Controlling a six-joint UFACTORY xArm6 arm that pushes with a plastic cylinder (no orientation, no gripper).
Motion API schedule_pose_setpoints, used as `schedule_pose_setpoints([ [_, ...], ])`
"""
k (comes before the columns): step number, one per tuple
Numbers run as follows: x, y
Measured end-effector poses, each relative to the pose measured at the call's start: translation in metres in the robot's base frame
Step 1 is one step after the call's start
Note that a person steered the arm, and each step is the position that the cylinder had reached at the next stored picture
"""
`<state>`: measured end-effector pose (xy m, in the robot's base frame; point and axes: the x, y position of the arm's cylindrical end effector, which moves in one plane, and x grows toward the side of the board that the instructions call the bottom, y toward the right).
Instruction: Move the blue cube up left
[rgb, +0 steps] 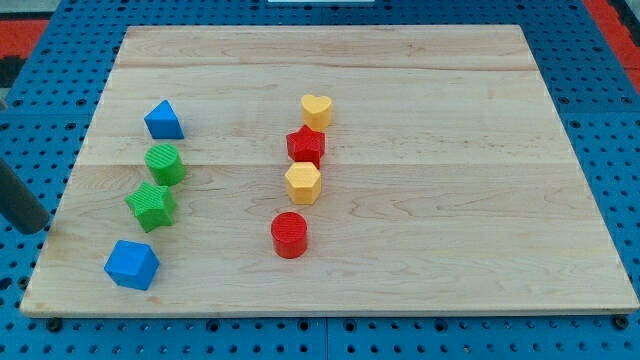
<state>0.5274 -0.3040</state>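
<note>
The blue cube (132, 264) lies near the board's bottom-left corner. My tip (36, 226) is the lower end of a dark rod that enters from the view's left edge. It rests just off the board's left edge, up and to the left of the blue cube and well apart from it. The green star (151, 206) sits just above the cube, slightly to its right.
A green cylinder (165, 163) and a blue triangular block (163, 120) continue the left column upward. A middle column holds a yellow heart (316, 109), red star (306, 146), yellow hexagon (302, 183) and red cylinder (289, 235). The wooden board (450, 150) lies on blue pegboard.
</note>
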Motion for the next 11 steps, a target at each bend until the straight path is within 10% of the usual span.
schedule_pose_setpoints([
  [4, 0.080, 0.115],
  [8, 0.061, 0.192],
  [11, 0.026, 0.096],
])
